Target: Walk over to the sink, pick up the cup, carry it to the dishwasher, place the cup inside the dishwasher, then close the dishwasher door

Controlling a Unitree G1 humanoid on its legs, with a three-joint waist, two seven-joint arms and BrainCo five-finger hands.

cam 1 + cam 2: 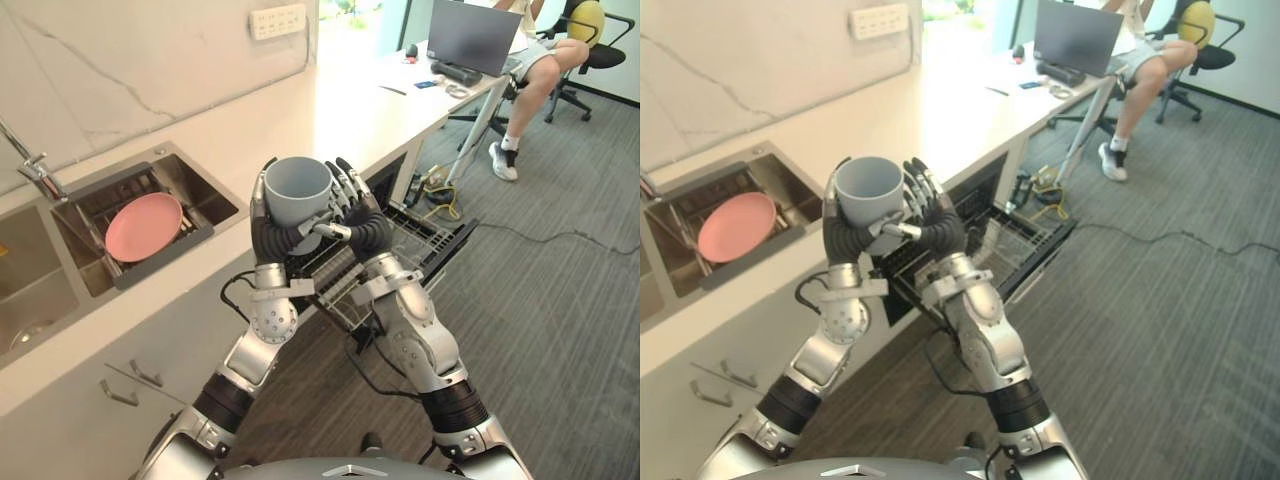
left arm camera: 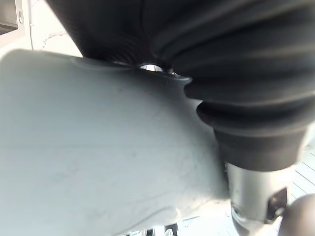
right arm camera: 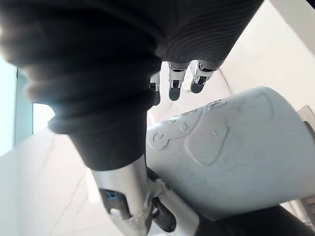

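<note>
A grey cup (image 1: 297, 190) is held upright between my two hands, in the air above the counter's front edge and the pulled-out dishwasher rack (image 1: 405, 243). My left hand (image 1: 264, 238) wraps the cup's left side, with fingertips at its rim. My right hand (image 1: 366, 224) lies against the right side, fingers pointing up along the wall and thumb crossing under the front. The cup's pale wall (image 2: 98, 147) is close up in the left wrist view. In the right wrist view the cup (image 3: 231, 147) rests between the fingers (image 3: 173, 83) and the thumb. The dishwasher door (image 1: 458, 236) hangs open.
A sink (image 1: 205, 197) in the counter at left holds a dark rack with a pink plate (image 1: 143, 225); a faucet (image 1: 35, 170) stands behind it. At far right a person (image 1: 540, 55) sits by a desk with a laptop (image 1: 470, 35). Grey carpet lies to the right.
</note>
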